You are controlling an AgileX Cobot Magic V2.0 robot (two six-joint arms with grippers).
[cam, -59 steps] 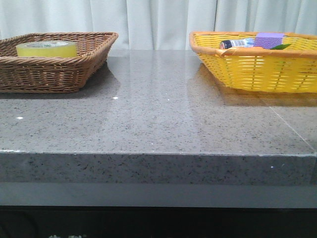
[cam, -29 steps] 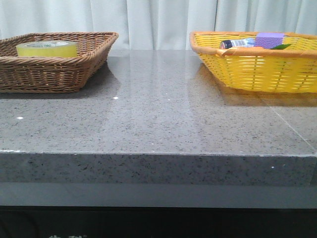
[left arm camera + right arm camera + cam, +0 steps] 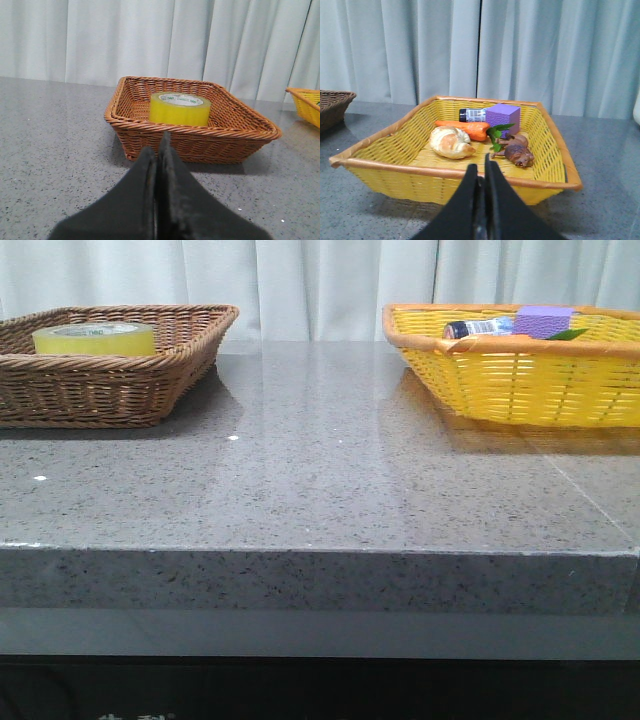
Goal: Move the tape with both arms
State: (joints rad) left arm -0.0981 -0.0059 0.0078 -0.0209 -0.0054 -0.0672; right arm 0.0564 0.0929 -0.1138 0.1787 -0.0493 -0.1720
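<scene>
The tape [image 3: 94, 338], a yellow roll with a pale core ring, lies flat inside the brown wicker basket [image 3: 120, 390] at the far left of the table. It also shows in the left wrist view [image 3: 179, 108], inside the same basket [image 3: 200, 142]. My left gripper [image 3: 158, 145] is shut and empty, in front of that basket and short of it. My right gripper [image 3: 481, 172] is shut and empty, just in front of the yellow basket [image 3: 445, 185]. Neither gripper shows in the front view.
The yellow basket [image 3: 520, 380] at the far right holds a purple block [image 3: 502, 116], a dark bottle [image 3: 471, 114], a carrot [image 3: 462, 128], a bread roll [image 3: 451, 142] and a brown toy animal [image 3: 516, 149]. Grey stone tabletop [image 3: 320, 460] lies between the baskets. Curtains hang behind.
</scene>
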